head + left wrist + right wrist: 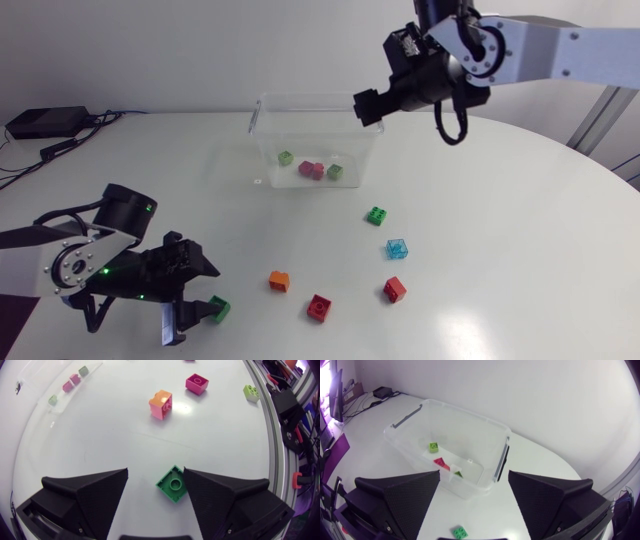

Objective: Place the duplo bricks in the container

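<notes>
left end effector (155,471) spread | green brick (173,484) loose, cornerwise | right end effector (474,473) spread, empty

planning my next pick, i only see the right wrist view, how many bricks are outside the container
observer: Six lie on the table outside the container, by the head view.
operator: is the left gripper holding one
observer: No, the left gripper is open; a green brick lies on the table between its fingers.
operator: whats nearest ahead of it
observer: An orange brick.
</notes>
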